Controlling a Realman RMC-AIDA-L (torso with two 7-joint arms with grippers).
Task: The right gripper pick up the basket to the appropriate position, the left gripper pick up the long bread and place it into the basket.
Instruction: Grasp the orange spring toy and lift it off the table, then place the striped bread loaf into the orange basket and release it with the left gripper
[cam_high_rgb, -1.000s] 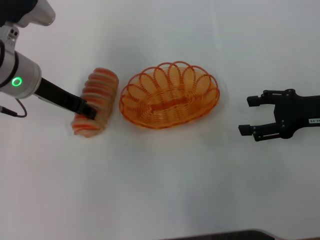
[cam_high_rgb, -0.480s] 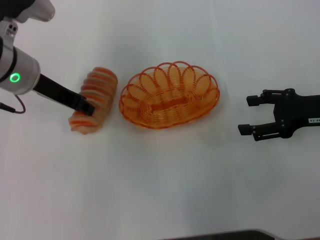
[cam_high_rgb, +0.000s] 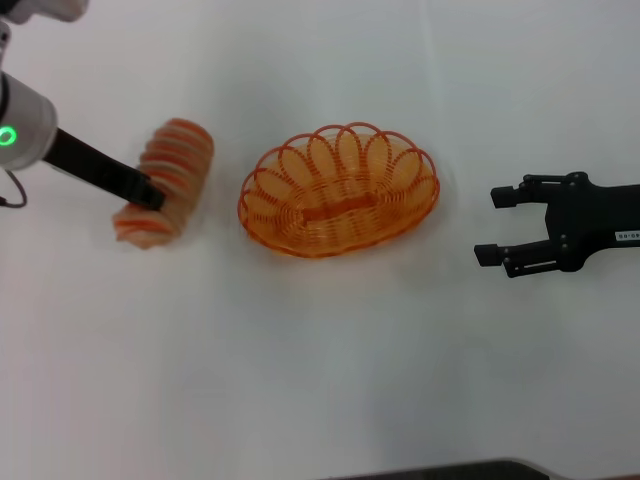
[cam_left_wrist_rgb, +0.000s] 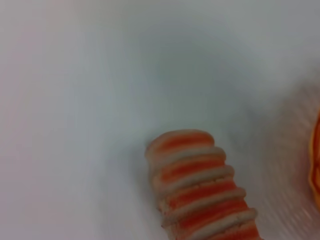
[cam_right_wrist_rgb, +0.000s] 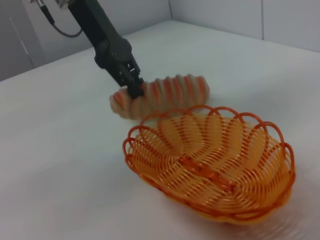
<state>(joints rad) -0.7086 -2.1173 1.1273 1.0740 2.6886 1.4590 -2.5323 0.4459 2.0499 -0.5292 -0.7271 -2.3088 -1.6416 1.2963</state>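
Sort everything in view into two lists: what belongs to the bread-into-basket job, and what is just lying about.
Part of the job:
- ribbed tan-and-orange toy long bread, gripped by the black left gripper
- oval orange wire basket, nothing in it
- black labelled right gripper, open, apart from the basket

Just lying about:
- nothing; only the white table shows

L tool (cam_high_rgb: 150, 192) clamped shut, arm angled in; R tool (cam_high_rgb: 497, 226) fingers apart, hovering.
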